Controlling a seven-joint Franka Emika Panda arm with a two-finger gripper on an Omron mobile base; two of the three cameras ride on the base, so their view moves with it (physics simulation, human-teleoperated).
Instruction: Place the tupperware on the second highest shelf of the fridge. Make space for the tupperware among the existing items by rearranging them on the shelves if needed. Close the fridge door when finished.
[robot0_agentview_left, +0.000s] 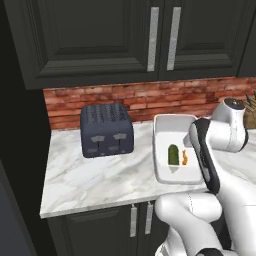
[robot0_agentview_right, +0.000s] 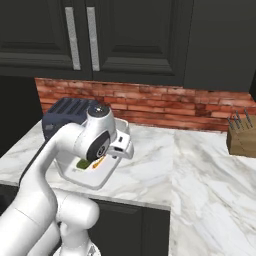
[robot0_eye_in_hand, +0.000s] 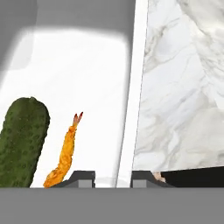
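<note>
**White arm, dark joints**

The glossy white rounded robot arm (robot0_agentview_left: 200, 215) fills the lower right of the left base view, with a black band along one link and a grey-capped dark round joint (robot0_agentview_right: 98, 142) left of centre in the right base view.

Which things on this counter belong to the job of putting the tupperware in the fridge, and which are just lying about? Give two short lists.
Part of the job:
- tupperware, holding a green piece and an orange piece
- pincer, shut astride the tupperware's rim

Just lying about:
- toaster
- knife block
- upper cabinets
</note>
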